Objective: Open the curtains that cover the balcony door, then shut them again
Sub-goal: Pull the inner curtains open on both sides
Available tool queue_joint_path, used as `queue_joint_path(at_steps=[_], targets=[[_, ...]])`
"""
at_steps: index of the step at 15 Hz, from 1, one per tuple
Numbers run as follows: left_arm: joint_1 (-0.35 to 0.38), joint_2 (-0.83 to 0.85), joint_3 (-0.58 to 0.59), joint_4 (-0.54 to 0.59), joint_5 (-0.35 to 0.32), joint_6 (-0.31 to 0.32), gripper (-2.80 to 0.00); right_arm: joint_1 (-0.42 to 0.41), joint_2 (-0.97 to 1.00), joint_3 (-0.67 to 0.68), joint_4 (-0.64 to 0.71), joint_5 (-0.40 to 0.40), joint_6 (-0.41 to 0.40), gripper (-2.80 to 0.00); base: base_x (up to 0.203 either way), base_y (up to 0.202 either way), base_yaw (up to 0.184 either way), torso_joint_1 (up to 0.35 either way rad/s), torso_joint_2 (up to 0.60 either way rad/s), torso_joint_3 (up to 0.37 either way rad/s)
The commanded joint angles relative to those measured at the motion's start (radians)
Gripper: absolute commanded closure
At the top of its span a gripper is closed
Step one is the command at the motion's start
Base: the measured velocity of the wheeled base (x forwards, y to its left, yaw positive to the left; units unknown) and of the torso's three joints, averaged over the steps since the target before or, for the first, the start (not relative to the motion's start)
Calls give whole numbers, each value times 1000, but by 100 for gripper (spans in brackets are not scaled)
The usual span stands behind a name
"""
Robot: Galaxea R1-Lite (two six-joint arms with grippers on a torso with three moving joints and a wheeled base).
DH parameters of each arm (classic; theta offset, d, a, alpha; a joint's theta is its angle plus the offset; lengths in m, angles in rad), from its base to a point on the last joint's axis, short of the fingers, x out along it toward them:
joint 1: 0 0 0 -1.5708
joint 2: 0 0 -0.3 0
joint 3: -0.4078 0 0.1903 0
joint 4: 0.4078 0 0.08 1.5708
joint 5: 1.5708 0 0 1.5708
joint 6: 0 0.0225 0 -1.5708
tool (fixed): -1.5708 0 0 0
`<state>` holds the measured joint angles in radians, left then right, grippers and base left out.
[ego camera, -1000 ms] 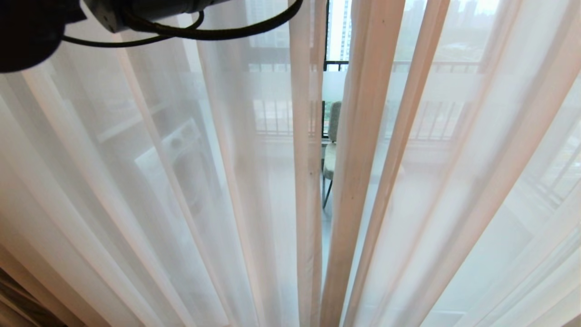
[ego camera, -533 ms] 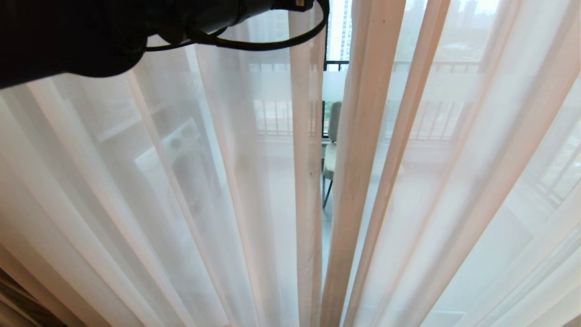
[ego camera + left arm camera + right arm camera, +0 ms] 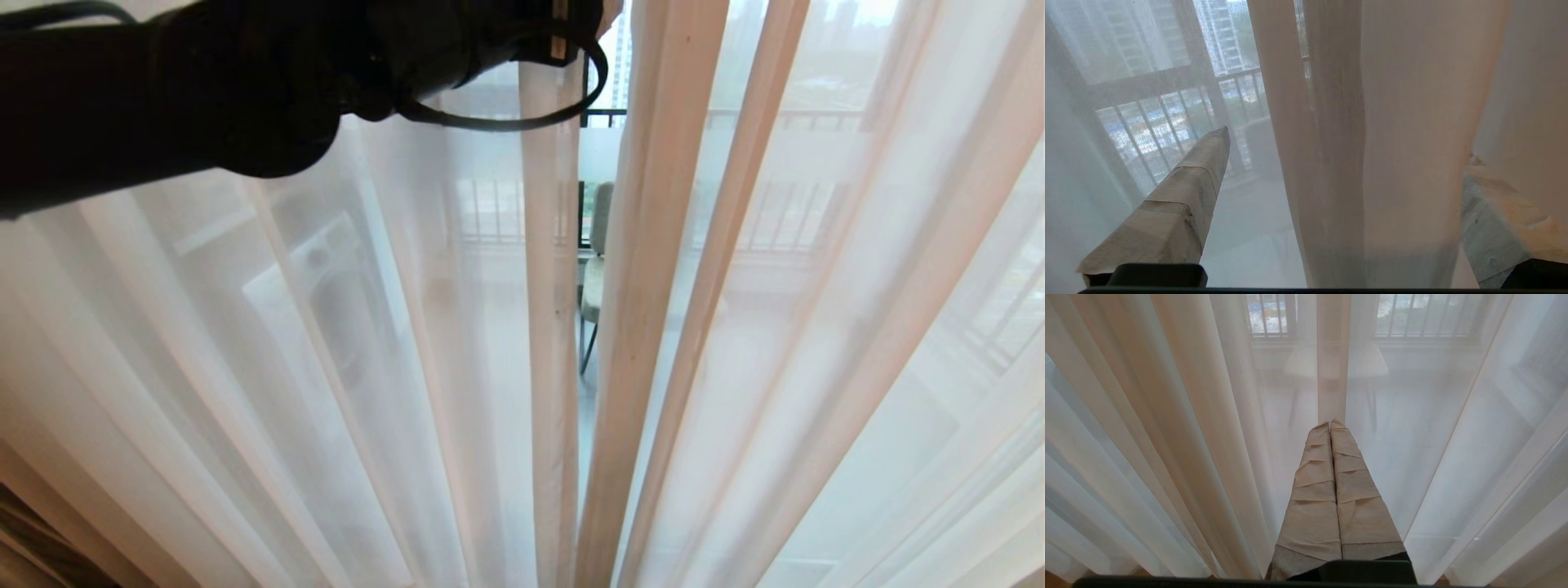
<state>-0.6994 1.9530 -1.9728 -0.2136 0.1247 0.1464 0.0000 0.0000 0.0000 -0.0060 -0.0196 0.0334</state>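
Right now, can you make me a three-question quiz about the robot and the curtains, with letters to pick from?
1. Where does the chair show?
A. through the gap between the curtains
B. in front of the curtains
C. lying on its side by the robot

2. What colour is the wrap on the hands' fingers?
A. bright red
B. beige
C. blue

3. How is the left hand?
A. shut on nothing
B. open, curtain fold between its fingers
C. holding a cup

Answers: 1 A, it stands beyond the narrow slit. 2 B, both wrist views show beige tape. 3 B, its fingers stand wide apart around the fold.
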Motion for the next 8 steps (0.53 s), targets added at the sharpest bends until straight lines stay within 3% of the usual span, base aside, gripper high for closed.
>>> queue_joint_path(at_steps=[1, 2, 8], targets=[[0, 30, 1, -32, 18, 8, -280, 0, 0, 0, -1, 0, 0, 0, 0, 0, 0, 0, 0, 0], [0, 39, 2, -50, 19, 11, 0, 0, 0, 0, 0, 0, 0, 0, 0, 0, 0, 0, 0, 0], [21, 54, 2, -56, 22, 25, 0, 0, 0, 0, -2, 0, 1, 0, 0, 0, 0, 0, 0, 0]])
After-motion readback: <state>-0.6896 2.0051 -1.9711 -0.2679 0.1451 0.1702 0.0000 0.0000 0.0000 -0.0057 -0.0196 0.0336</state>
